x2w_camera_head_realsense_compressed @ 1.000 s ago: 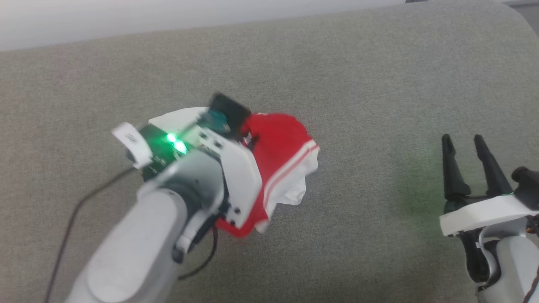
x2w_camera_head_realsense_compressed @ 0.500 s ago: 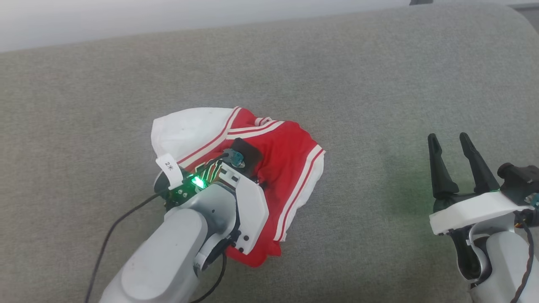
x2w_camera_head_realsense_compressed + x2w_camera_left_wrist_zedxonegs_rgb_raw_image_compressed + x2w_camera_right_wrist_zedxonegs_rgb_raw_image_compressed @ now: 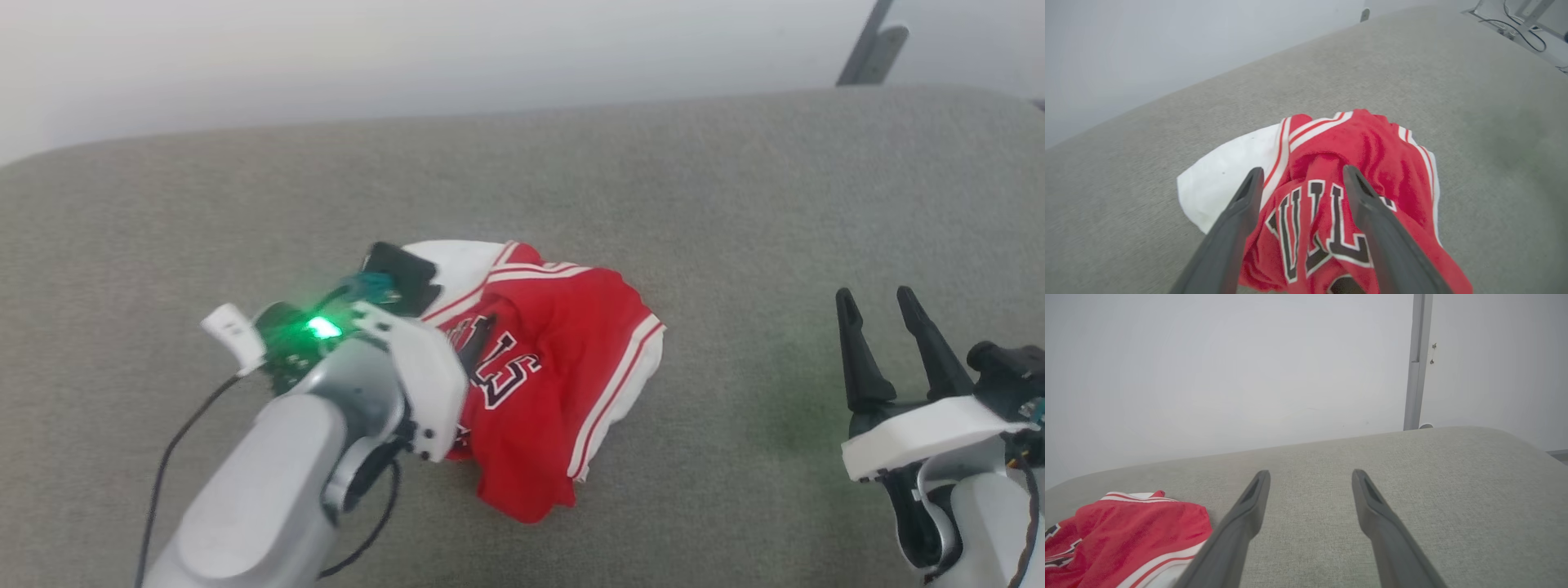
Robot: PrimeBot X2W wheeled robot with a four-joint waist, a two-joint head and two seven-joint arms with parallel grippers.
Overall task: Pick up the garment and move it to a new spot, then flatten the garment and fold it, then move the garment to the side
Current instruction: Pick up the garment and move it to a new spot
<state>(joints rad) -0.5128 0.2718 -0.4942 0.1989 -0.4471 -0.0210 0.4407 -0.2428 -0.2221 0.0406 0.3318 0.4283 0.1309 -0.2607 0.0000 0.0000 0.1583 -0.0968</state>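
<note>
Though left gripper [image 3: 1302,171] and right gripper [image 3: 1310,473] stand spread, the bunched garment [image 3: 571,384] hides some lettering.

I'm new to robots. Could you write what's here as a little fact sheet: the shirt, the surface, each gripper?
Garment: red jersey with white sleeves, crumpled in a heap, not yet flattened or folded
Surface: grey fabric, the garment lies on it
Left gripper: open, fingers spread over the garment's black lettering
Right gripper: open, empty, off to the garment's right
</note>
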